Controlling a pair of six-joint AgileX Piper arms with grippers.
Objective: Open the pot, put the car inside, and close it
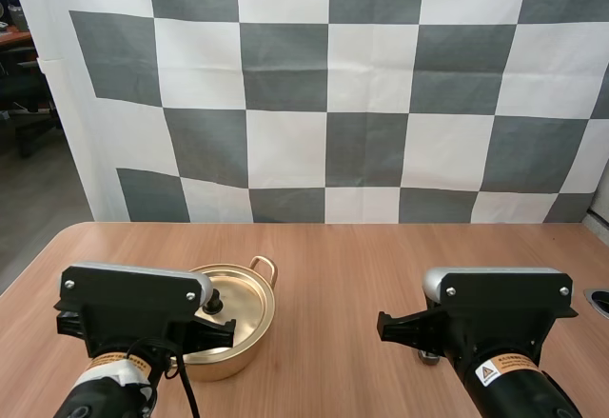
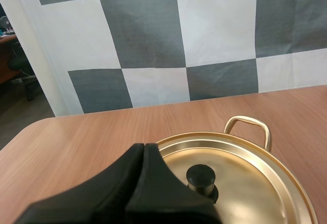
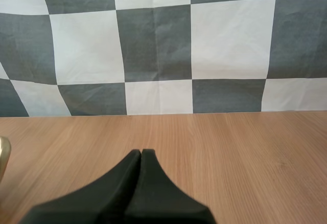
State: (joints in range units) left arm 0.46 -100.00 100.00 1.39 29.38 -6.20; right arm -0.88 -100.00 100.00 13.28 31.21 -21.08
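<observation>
Left pincer (image 2: pixel 144 148) is closed to one dark wedge, holding nothing, over the near part of the lid (image 2: pixel 255 183); the black knob (image 2: pixel 200 177) lies just ahead of its tips, slightly to my right. Right pincer (image 3: pixel 141 153) is closed and empty too, over the table (image 3: pixel 230 152) with a small silvery object beneath it, the pot (image 1: pixel 238 361) well off to its left, so my left arm (image 1: pixel 128 308) is nearer. Round pot (no long axis to line up with), lid on, loop handle (image 2: pixel 248 124) pointing away from me. That pincer must open, I judge, before taking the knob
</observation>
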